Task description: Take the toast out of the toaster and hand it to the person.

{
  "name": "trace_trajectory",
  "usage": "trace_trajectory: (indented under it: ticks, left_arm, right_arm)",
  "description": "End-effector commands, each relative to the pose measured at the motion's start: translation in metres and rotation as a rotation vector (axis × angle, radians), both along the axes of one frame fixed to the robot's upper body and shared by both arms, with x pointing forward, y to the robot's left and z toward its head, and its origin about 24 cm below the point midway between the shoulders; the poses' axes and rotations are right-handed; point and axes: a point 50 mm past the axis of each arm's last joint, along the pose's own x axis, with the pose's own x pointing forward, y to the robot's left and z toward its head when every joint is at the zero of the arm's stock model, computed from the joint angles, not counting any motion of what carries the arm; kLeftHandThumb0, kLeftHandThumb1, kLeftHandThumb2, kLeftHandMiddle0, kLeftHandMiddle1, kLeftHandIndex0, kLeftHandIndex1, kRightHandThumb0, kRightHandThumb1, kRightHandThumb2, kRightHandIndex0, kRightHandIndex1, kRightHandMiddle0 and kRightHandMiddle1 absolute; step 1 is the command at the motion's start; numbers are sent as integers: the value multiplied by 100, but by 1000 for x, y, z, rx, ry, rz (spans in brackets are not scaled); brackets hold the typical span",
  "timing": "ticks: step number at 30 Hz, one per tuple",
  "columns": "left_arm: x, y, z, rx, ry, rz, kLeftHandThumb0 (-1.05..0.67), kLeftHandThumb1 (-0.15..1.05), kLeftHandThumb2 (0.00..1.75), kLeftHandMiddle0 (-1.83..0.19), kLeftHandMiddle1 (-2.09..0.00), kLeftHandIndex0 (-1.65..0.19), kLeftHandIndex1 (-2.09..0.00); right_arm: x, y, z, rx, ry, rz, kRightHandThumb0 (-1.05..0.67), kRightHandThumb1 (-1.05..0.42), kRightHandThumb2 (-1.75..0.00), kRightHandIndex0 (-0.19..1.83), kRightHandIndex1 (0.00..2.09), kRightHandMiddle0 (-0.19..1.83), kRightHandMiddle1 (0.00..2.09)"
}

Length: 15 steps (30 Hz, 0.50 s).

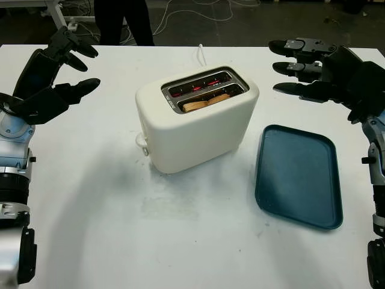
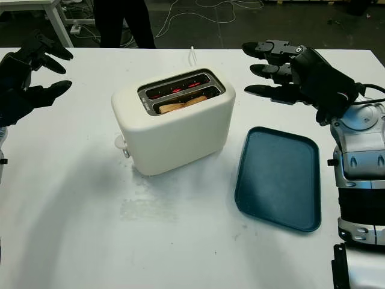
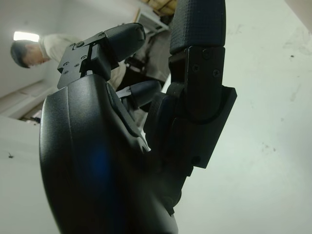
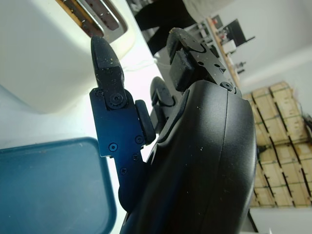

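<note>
Toast (image 1: 206, 103) sits in the near slot of the cream toaster (image 1: 198, 129), its brown top edge just showing above the slot's rim, so as I judge it nothing of my task is done yet: the slice is not lifted, and the handing over has not begun. The far slot glows red inside and I cannot tell whether anything is in it.

My right hand (image 1: 313, 75) hangs in the air to the right of the toaster, above the table (image 1: 120, 229) and beyond the far end of the tray, holding nothing, its three fingers extended toward the toaster and well apart from it. My left hand (image 1: 57, 75) is raised on the other side, near the table's left edge, likewise holding nothing and well clear of the toaster. I touch neither toaster nor toast.

The dark blue tray (image 1: 299, 174) lies flat just to the right of the toaster with nothing on it. The toaster stands near the middle of the table, turned a little askew, its lever knob on the near left corner and its white cord running off toward the far edge.

A person (image 1: 123, 21) in dark trousers stands beyond the far edge. What is left for me, I reckon, is all of it: reach the near slot, pinch the slice, draw it up, carry it across.
</note>
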Motion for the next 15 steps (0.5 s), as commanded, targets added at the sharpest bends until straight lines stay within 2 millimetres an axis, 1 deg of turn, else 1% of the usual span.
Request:
trace_trajectory:
  ticks: [1,8,12,15]
  left_arm:
    - [-1,0,3,2,-16,0,-105,92,42,0,-164,0,-147]
    - [-1,0,2,-4,-20,-4,-105,92,41,0,-165,0,-148]
    - [-1,0,3,5,-25,-1,-105,92,44,0,-164,0,-146]
    - [-1,1,2,6,-21,-1,-105,92,44,0,-164,0,-146]
  right_arm:
    - [0,2,2,-8,-14,11,-49,-91,0,47,1,45,1]
    - [1,2,1,-1,-13,16,-53,-91,0,48,1,45,1]
    - [0,2,2,-5,-17,12,-48,-91,0,47,1,45,0]
    - [0,2,1,-3,-16,11,-48,-91,0,48,1,45,0]
